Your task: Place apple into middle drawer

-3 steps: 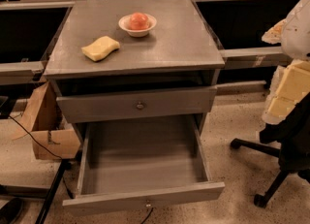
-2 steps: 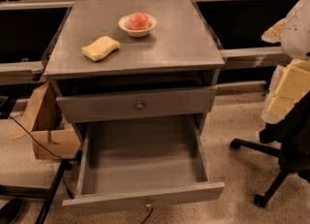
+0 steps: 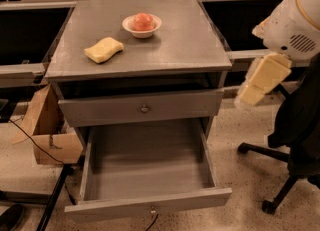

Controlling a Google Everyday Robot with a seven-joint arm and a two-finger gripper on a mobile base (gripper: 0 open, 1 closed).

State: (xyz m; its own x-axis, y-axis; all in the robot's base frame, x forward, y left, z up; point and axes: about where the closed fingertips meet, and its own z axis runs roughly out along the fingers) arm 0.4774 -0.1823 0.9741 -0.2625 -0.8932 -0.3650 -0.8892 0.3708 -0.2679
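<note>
The apple (image 3: 143,21) is small, round and red-orange. It sits in a white bowl (image 3: 131,28) at the back middle of the grey cabinet top (image 3: 175,45). The middle drawer (image 3: 145,162) is pulled wide open below, and its deep grey tray holds nothing. Its narrow front panel (image 3: 190,201) faces me. My gripper (image 3: 252,92), cream-coloured on a white arm, hangs in the air to the right of the cabinet, higher than the cabinet top. It is well apart from the apple and holds nothing that I can see.
A yellow wavy-edged sponge (image 3: 103,49) lies on the cabinet top, front left of the bowl. The upper drawer front (image 3: 100,110) with a round silver knob (image 3: 144,108) is closed. A cardboard box (image 3: 47,135) stands on the floor at left, and a black office chair (image 3: 295,140) at right.
My gripper and arm have moved left, closer to the cabinet's right side. The apple, bowl, sponge and drawers have not moved.
</note>
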